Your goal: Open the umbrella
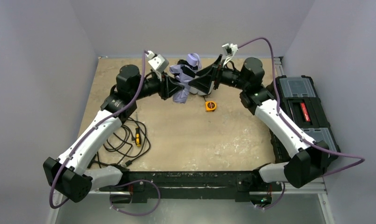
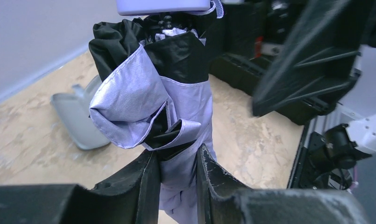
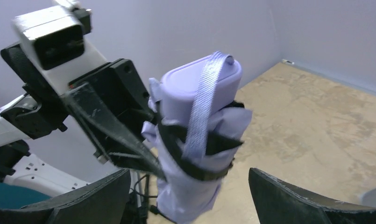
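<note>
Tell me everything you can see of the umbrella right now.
The umbrella is folded, not opened: pale lavender fabric, loosely bunched, black lining showing in the folds. A rounded lavender handle caps its free end, with a woven strap draped over it. The left gripper clamps its lower part, holding it above the table; the right gripper stands open around it, not touching.

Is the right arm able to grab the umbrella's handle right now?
Probably yes: the right gripper is open and facing the handle, which sticks out clear of the left gripper clamped lower on the umbrella.
</note>
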You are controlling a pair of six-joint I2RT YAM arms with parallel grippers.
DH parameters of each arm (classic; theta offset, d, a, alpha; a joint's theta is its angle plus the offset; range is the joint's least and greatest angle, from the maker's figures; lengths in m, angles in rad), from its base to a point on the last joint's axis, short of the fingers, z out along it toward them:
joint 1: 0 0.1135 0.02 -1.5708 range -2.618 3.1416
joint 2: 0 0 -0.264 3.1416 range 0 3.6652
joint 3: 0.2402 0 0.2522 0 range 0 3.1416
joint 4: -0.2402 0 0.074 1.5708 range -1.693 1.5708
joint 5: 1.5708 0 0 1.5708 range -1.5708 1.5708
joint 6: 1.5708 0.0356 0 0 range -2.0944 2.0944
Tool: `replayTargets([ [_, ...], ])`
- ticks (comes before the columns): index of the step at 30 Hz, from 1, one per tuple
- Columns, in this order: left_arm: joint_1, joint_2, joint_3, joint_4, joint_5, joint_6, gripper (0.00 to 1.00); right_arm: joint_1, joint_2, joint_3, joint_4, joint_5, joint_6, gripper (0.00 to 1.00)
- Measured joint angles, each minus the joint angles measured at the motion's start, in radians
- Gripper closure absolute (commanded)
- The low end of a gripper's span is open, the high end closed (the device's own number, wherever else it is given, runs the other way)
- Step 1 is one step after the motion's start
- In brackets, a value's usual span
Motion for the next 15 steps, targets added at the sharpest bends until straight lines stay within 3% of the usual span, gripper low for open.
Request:
replayTargets([
  [4,-0.080,-0.023,-0.003,0.035,0.001,0.001,1.00,0.057,0.012,-0.024,0.070,0.032,0.057,0.08],
  [7,-0.103,-0.031,-0.022,0.077,0.007,-0.012,1.00,0.082,0.020,-0.034,0.119,0.041,0.094,0.32],
  [9,-0.105,-0.033,-0.034,0.096,0.009,-0.029,1.00,0.093,0.022,-0.048,0.172,0.042,0.129,0.57],
  [10,-0.105,-0.035,-0.035,0.100,0.016,-0.037,0.94,0.093,0.022,-0.056,0.188,0.050,0.140,0.70],
  [12,-0.105,-0.040,-0.035,0.105,0.014,-0.043,0.69,0.088,0.023,-0.077,0.236,0.047,0.181,0.94],
  [14,-0.103,-0.047,-0.037,0.100,0.019,-0.051,0.37,0.089,0.022,-0.085,0.257,0.046,0.191,1.00],
  [15,-0.098,-0.055,-0.037,0.082,0.029,-0.037,0.33,0.089,0.022,-0.085,0.256,0.040,0.199,1.00],
])
